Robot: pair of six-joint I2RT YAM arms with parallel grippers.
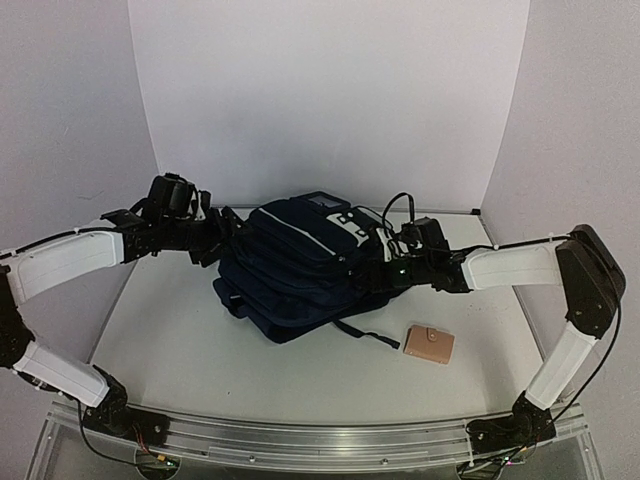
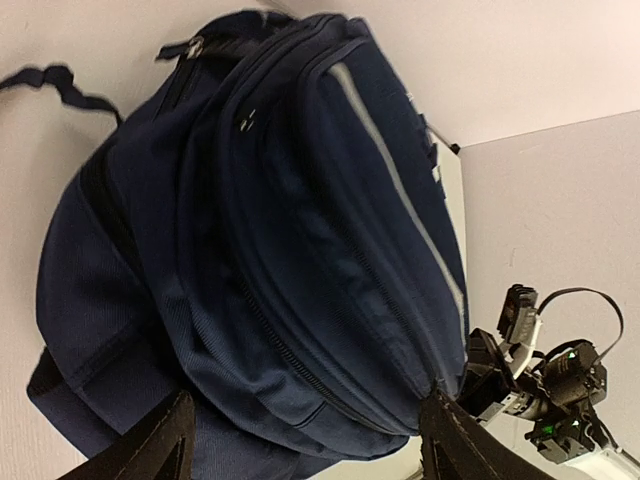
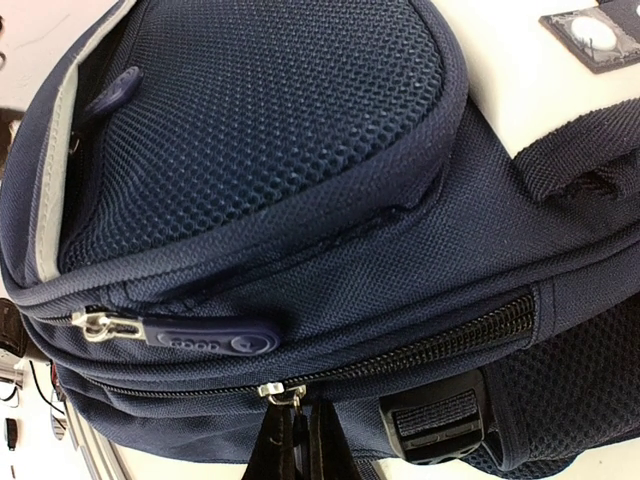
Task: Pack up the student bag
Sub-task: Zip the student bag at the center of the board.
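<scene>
While our right gripper [image 3: 296, 445] pinches a zipper pull [image 3: 283, 392] on the student bag [image 1: 300, 270] mid-table, our left gripper [image 2: 308, 430] stands open beside it; next we probably must drag that zipper steadily.

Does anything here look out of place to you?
A small tan wallet lies on the table right of the student bag, left outside it, though the bag's visible zips look closed.

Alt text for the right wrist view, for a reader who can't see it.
Close-up of the navy student bag, its mesh pocket filling the upper frame. At the bottom edge the right gripper pinches a metal zipper pull.
</scene>
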